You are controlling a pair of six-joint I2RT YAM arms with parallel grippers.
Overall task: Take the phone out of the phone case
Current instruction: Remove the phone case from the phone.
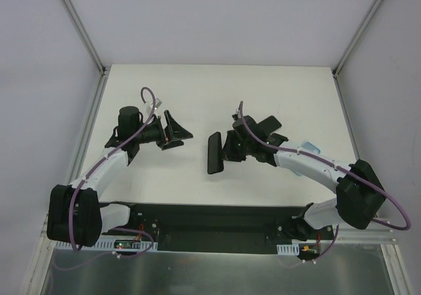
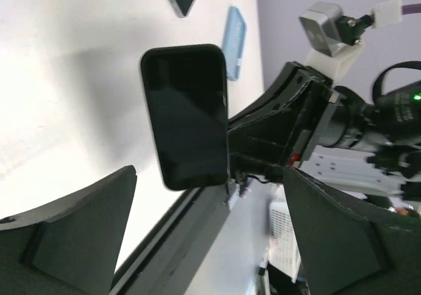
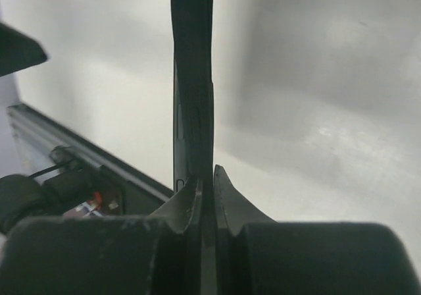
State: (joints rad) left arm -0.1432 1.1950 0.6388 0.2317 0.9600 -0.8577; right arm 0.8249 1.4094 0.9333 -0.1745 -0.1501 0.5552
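Top external view showed the right gripper (image 1: 227,151) pinched shut on the black phone (image 1: 214,153), holding it on edge between the two arms. Its screen faced the left gripper (image 1: 179,137), whose jaws stood wide with nothing in them, near the phone but not touching. A pale blue object lay on the white table (image 1: 197,84) just past the right forearm, well apart from the phone. The removal was not yet done, with the phone still in its black case. Bare table stretched behind, while the dark rail (image 1: 217,213) along the near edge sat close.
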